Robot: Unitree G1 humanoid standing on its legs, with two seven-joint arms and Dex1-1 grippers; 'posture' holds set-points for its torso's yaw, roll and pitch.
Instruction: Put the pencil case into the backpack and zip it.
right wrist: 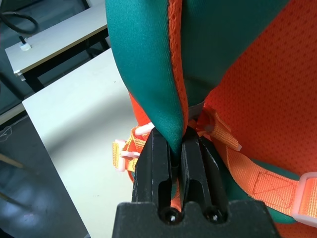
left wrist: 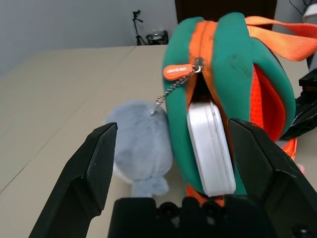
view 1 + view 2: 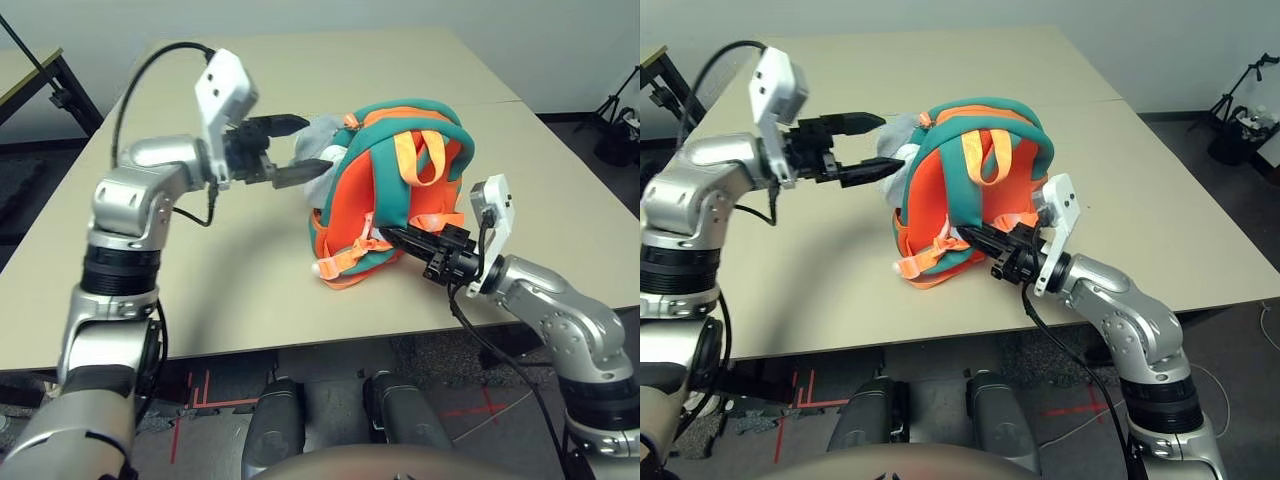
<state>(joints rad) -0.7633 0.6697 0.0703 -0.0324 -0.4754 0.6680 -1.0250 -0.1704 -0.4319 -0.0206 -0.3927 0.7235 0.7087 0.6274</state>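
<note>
The teal and orange backpack (image 3: 400, 190) stands on the table, its back panel and orange straps facing me. Its zipper is partly undone, and the white pencil case (image 2: 210, 148) sits upright in the gap with one end sticking out. The orange zipper pull (image 2: 181, 72) hangs at the top of the gap, chained to the grey plush charm (image 2: 141, 144) lying beside the bag. My left gripper (image 3: 312, 147) is open, level with this opening and just short of it, holding nothing. My right gripper (image 3: 392, 237) is shut on the backpack's teal shoulder strap low at its near side.
The beige table (image 3: 200, 290) has wide bare room left of and behind the bag, and its front edge is close to my right gripper. A second table (image 3: 25, 70) stands at the far left. Tripod gear (image 3: 615, 130) sits on the floor at right.
</note>
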